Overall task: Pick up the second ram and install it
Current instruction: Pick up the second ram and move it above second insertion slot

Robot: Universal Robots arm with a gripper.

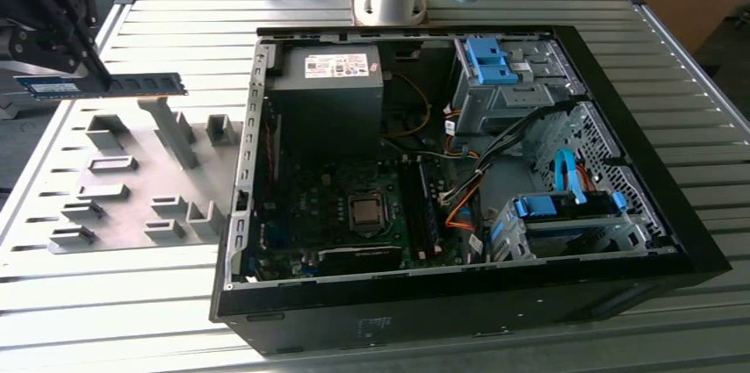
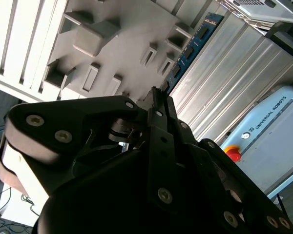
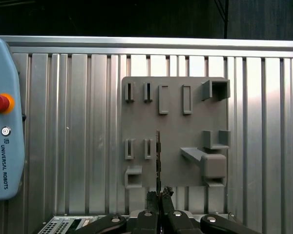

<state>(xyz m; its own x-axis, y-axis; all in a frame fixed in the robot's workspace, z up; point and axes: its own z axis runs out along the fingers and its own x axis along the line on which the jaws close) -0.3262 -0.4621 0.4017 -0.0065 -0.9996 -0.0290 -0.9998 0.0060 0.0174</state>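
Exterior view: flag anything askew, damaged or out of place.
Nothing stands out. The second ram is held roughly level in the shut jaws above the grey holder tray, and the open computer case lies flat beside it.

My gripper [image 2: 157, 95] is matt black metal with bright screw heads. The second ram [image 1: 147, 83] in it is smooth blue circuit board with dull black chips. Below it, the holder plate [image 1: 129, 215] looks matt grey plastic, on a bench [image 1: 118, 303] of ribbed, shiny aluminium.
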